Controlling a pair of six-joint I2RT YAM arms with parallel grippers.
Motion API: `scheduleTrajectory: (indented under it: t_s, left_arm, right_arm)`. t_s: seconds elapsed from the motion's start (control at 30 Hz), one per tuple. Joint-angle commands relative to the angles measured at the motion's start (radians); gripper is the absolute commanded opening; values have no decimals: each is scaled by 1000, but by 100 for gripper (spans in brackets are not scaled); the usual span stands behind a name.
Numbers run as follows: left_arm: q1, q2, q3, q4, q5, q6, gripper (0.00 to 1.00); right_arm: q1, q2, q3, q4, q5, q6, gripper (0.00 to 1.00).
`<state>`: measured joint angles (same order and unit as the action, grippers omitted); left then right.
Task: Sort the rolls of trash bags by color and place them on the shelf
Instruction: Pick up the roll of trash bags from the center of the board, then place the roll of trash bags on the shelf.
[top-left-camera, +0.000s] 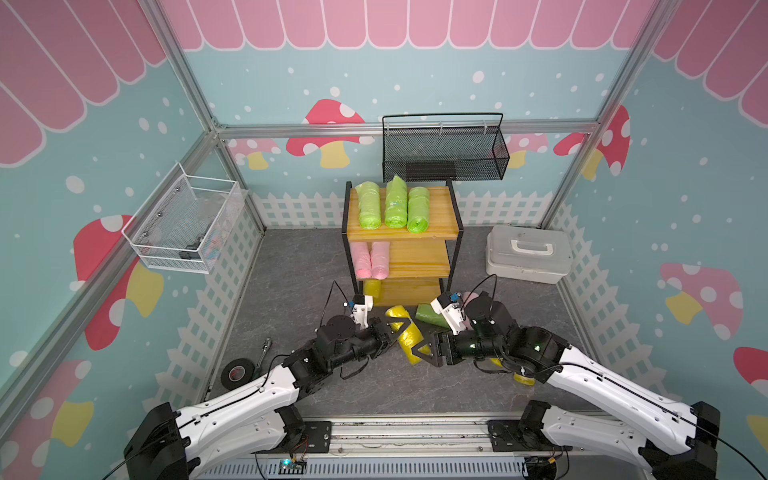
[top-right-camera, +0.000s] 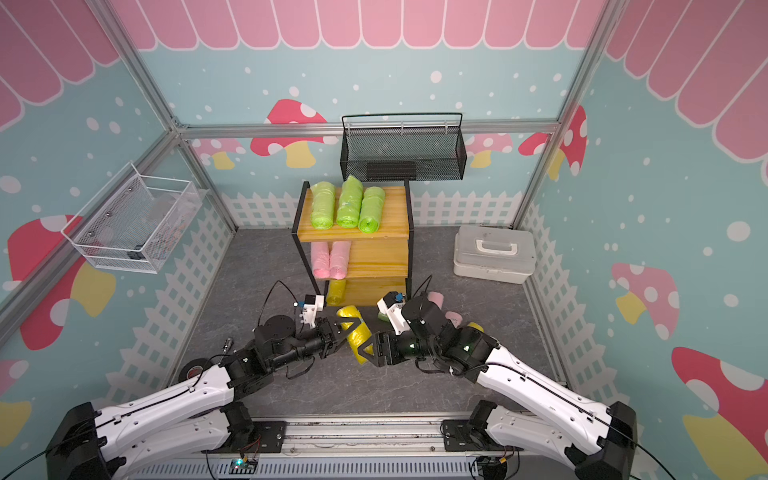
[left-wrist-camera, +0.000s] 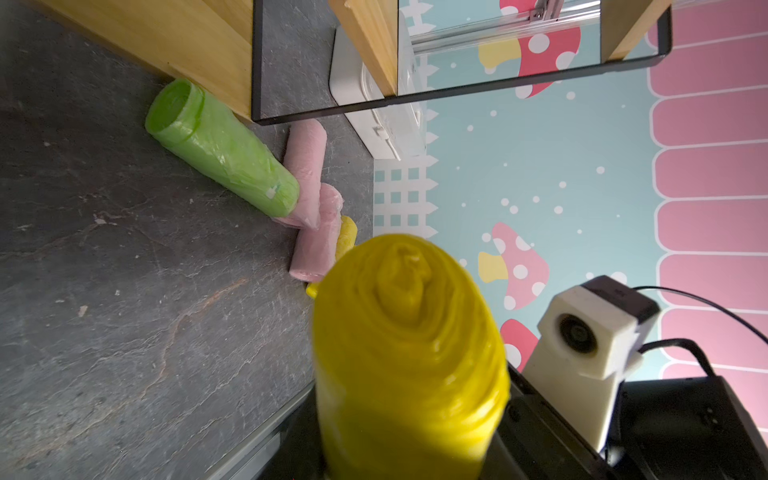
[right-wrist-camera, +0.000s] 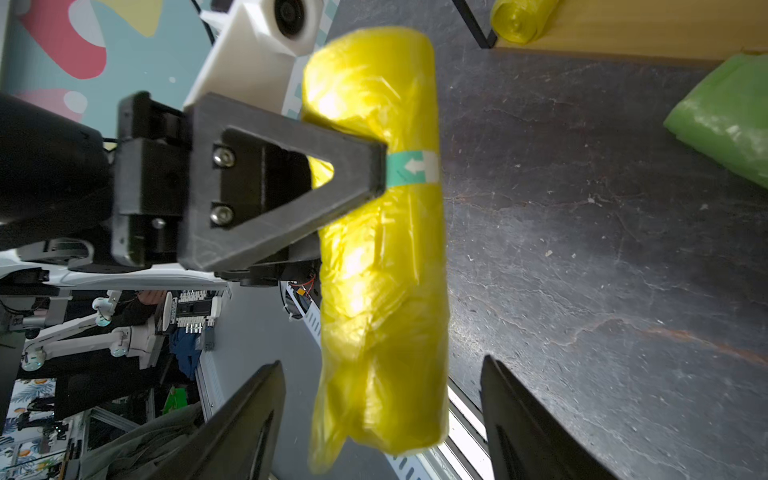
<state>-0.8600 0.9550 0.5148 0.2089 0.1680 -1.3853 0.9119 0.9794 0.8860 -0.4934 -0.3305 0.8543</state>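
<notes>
The left end effector (top-left-camera: 401, 326) clamps a yellow roll (top-left-camera: 407, 338) at the shelf's (top-left-camera: 419, 262) 6 o'clock while the right end effector's (right-wrist-camera: 380, 365) jaws stand apart around it (likely a handover toward the bottom tier (top-left-camera: 409, 293)).

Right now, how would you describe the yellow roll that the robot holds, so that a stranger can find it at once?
Find the wooden shelf at the middle of the floor. Directly before its lowest board, between both arms, is a yellow roll. Only this one sits in the left arm's jaws; the other yellow rolls lie on the shelf or floor.
</notes>
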Motion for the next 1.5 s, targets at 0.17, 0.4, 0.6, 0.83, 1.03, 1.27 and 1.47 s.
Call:
scheduleTrajectory:
  t_s: [0.17, 0.4, 0.6, 0.83, 1.03, 1.27, 1.47]
  left_arm:
    - [-2, 4, -11, 93, -10, -70, 0]
    - [-2, -18, -35, 104, -16, -83, 0]
    - [-2, -29, -54, 102, -20, -87, 0]
    - [90, -138, 73, -389, -42, 108, 89]
    - [225, -338, 278, -960, -258, 376, 92]
    - [242, -486, 228, -1011, -257, 358, 91]
    - [241, -501, 179, -1010, -213, 331, 90]
  right_arm:
    - [8, 37, -51, 134, 25, 66, 75]
    - [9, 62, -86, 251, 32, 105, 53]
    - [9, 70, -91, 281, 52, 119, 22]
    - [9, 81, -174, 390, 142, 201, 0]
    - [6, 247, -225, 699, 211, 335, 0]
    - [-5, 554, -220, 1200, 278, 475, 0]
    - [-53, 746, -183, 1424, 311, 566, 0]
